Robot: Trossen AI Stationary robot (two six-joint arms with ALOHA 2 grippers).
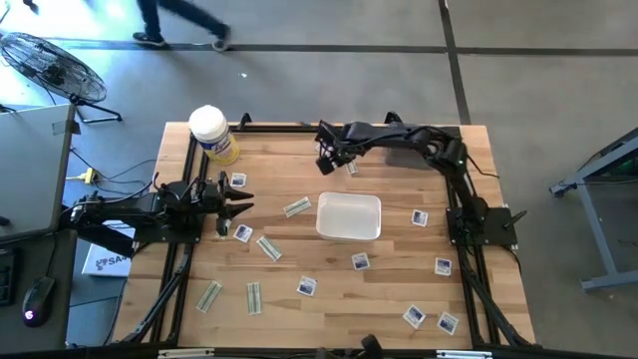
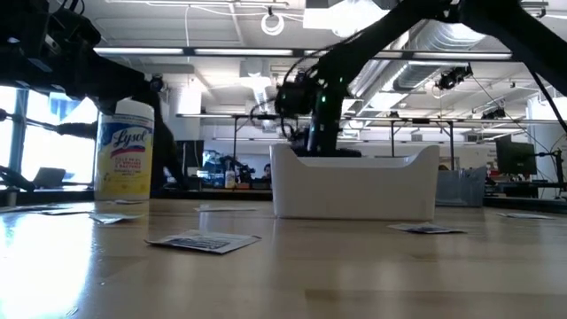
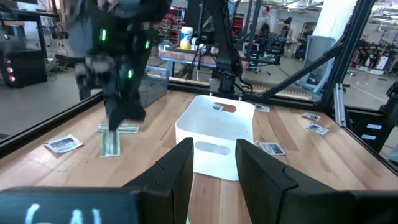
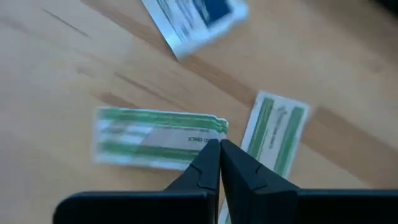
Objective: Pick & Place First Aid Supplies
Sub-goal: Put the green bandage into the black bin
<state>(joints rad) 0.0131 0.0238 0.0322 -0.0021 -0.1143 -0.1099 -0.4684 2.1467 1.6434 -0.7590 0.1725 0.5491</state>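
Observation:
My right gripper (image 1: 327,165) (image 4: 219,144) reaches over the table's far middle and points down, shut beside the end of a narrow green-striped strip packet (image 4: 155,137). A second strip (image 4: 277,134) and a square white packet with blue print (image 4: 199,15) lie flat beside it. The white tray (image 1: 349,216) stands at the table's centre. My left gripper (image 1: 239,204) (image 3: 211,146) is open at the left side, level and facing the tray (image 3: 214,134), with nothing between its fingers. Several more packets, such as a strip (image 1: 296,207) and a square (image 1: 360,261), lie flat across the wood. My right gripper is beside the strip packet at one end (image 4: 211,132), its fingertips shut, coming from above and pointing down. The strip lies flat on the table, stretching away from the fingers. The left wrist view shows the gripper (image 3: 118,121) standing right by the strips.
A yellow canister with a white lid (image 1: 214,135) (image 2: 124,159) stands near the far left corner. Square packets (image 1: 420,216) (image 1: 443,266) (image 1: 414,316) lie right of the tray and strips (image 1: 209,295) (image 1: 253,296) near the left front. A person walks on the floor beyond the table.

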